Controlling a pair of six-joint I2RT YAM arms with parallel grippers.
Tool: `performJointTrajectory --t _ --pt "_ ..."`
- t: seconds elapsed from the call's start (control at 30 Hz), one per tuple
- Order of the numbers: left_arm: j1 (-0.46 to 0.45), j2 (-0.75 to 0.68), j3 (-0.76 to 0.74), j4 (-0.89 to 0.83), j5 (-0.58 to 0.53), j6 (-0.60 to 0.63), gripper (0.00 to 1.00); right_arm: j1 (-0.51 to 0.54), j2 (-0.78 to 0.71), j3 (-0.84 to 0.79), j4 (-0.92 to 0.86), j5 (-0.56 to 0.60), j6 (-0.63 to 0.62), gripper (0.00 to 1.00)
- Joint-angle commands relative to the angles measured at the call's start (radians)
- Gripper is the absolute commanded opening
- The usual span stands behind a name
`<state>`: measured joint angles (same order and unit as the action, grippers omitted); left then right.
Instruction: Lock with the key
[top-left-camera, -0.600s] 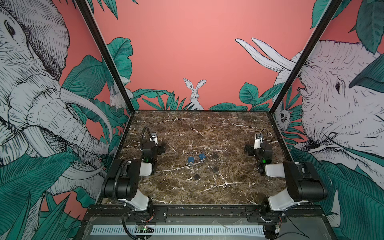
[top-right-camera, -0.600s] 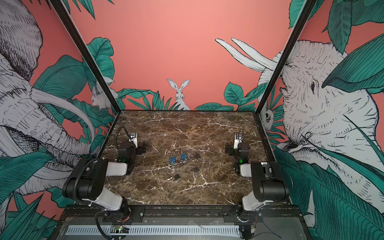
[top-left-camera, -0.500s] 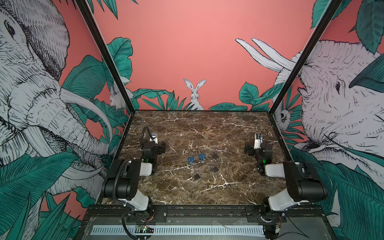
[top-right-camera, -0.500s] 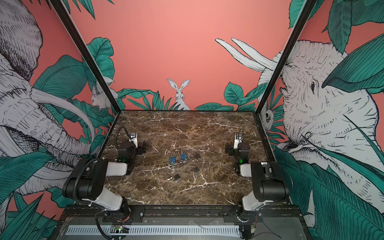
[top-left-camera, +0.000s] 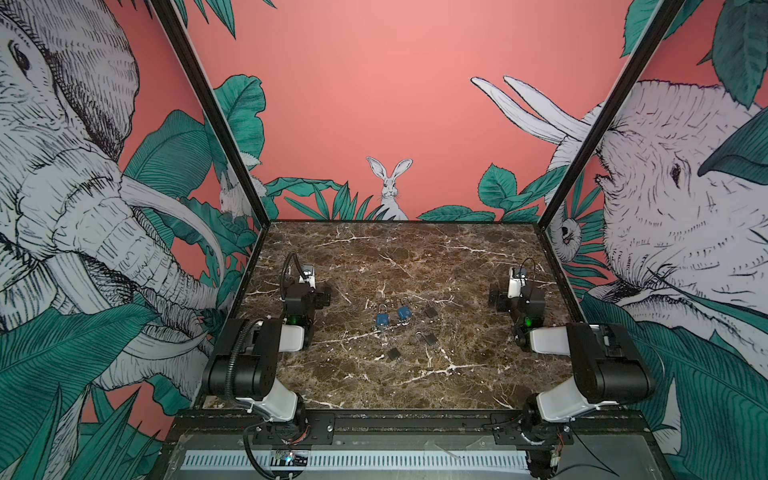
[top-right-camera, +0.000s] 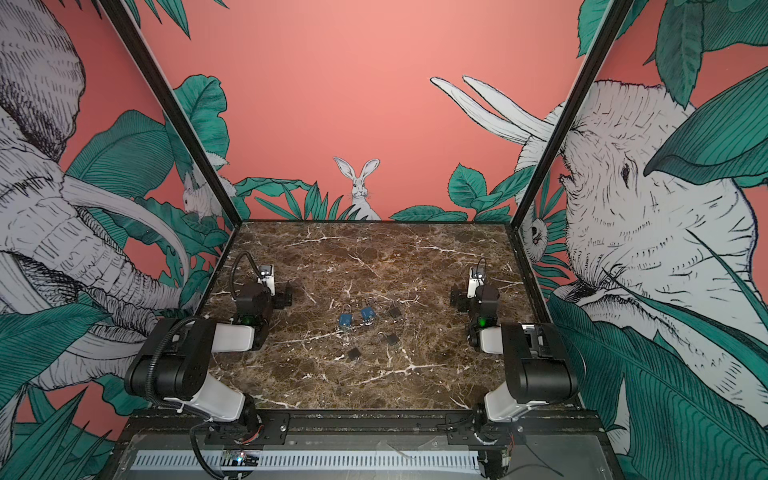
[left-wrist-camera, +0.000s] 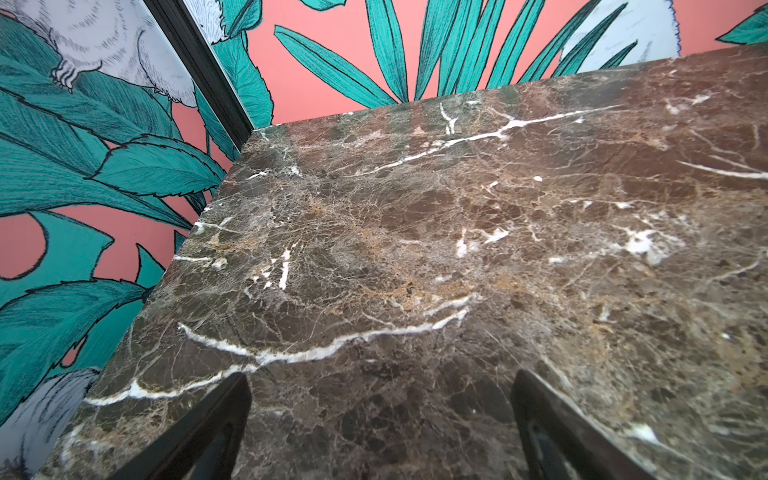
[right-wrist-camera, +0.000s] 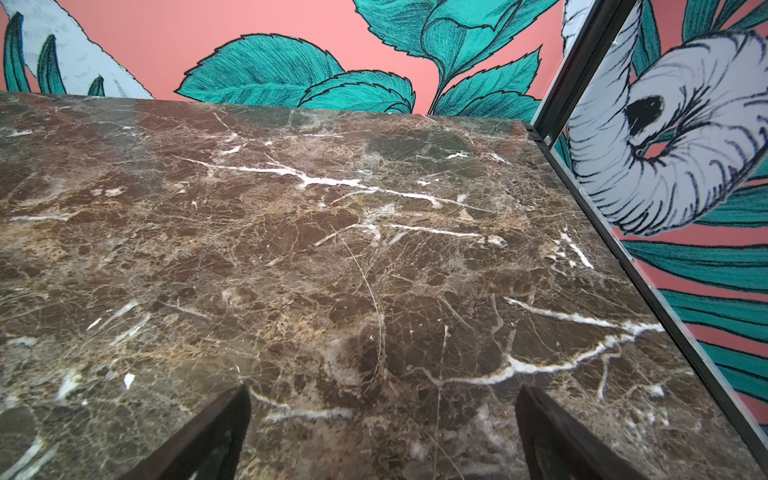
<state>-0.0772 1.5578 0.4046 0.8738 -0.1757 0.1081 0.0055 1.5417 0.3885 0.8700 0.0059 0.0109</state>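
Observation:
Two blue padlocks (top-left-camera: 382, 319) (top-left-camera: 404, 312) lie side by side at the table's middle in both top views, their shackles pointing to the back. Three dark padlocks (top-left-camera: 431, 311) (top-left-camera: 430, 339) (top-left-camera: 393, 354) lie around them. I cannot make out a key at this size. My left gripper (top-left-camera: 322, 297) rests low at the left edge, well apart from the locks. My right gripper (top-left-camera: 496, 297) rests low at the right edge. Each wrist view shows open black fingers (left-wrist-camera: 232, 399) (right-wrist-camera: 232, 407) with only bare marble between them.
The brown marble table (top-left-camera: 415, 257) is closed in by painted walls at the back and both sides, with black corner posts (top-left-camera: 208, 112). Both arms fold back over the front rail (top-left-camera: 415, 424). No locks appear in either wrist view.

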Motion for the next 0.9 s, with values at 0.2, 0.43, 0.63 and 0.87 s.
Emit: performJointTrajectory --t 0.2,0.43,0.63,0.87 --pt "0.004 -0.004 0.0 0.014 0.007 -0.005 0.99 -0.004 0.007 0.01 0.018 -0.006 -0.007 0.99" --pt "0.004 -0.004 0.0 0.013 0.007 -0.004 0.99 -0.004 0.006 0.011 0.019 -0.004 -0.009 0.99" --pt "0.005 -0.007 -0.004 0.02 0.002 -0.006 0.96 -0.004 0.005 0.009 0.023 -0.004 -0.008 0.99" --pt "0.002 -0.14 0.07 -0.225 -0.086 -0.035 0.88 -0.001 -0.083 0.038 -0.113 0.075 0.017 0.96"
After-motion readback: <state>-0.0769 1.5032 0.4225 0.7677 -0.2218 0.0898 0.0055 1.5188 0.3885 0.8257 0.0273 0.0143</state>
